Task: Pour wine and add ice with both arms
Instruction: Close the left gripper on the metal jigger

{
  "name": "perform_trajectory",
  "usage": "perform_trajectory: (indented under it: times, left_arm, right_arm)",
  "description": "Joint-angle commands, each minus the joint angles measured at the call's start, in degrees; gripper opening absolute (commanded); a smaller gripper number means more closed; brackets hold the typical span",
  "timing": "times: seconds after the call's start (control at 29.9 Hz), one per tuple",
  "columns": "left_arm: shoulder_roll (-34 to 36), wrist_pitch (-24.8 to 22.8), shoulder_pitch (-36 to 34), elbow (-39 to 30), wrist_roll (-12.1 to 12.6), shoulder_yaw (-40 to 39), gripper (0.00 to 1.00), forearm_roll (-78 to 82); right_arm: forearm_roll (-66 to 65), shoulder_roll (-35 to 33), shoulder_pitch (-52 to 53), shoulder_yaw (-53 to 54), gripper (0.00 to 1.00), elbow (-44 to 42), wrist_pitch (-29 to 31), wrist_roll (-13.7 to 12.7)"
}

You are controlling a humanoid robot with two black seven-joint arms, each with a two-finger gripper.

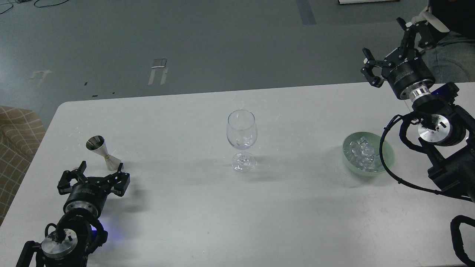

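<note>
The ice [363, 152] lies heaped in a pale green bowl [387, 155] on the right part of the white bench [185, 207], well apart from the wine glass [242, 139], which stands upright near the middle and looks empty, though clear glass makes that hard to be sure of. A steel jigger [102, 152] stands at the left, just beyond the left tool [100, 173], whose fingers are spread wide and hold nothing. The right tool [386, 48] hangs above the bench's far right edge, also spread wide and empty. I judge the task barely begun: neither pouring nor icing is done. Next, the left tool must close on the jigger's waist without tipping it. Open bench surrounds the glass; the bowl sits nearer the right arm's cable loop [389, 163].
</note>
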Motion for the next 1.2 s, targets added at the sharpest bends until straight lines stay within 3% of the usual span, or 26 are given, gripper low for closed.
perform_trajectory:
  times: [0.0,0.6,1.17]
  left_arm:
    - [0.1,-1.7,-0.9,1.5,0.0,0.1,0.99,0.1]
    - [0.6,-7.7,-7.8,13.2,-0.4,0.0,0.99,0.2]
    - [2.1,-10.0,-12.9,19.5,-1.1,0.1,0.99,0.3]
  right_arm:
    - [0.0,0.0,0.0,0.0,1.0,0.0,-0.1,0.0]
    - [0.0,0.3,0.0,0.0,1.0,0.0,-0.4,0.0]
    - [0.0,0.3,-0.3,0.0,1.0,0.0,-0.5,0.0]
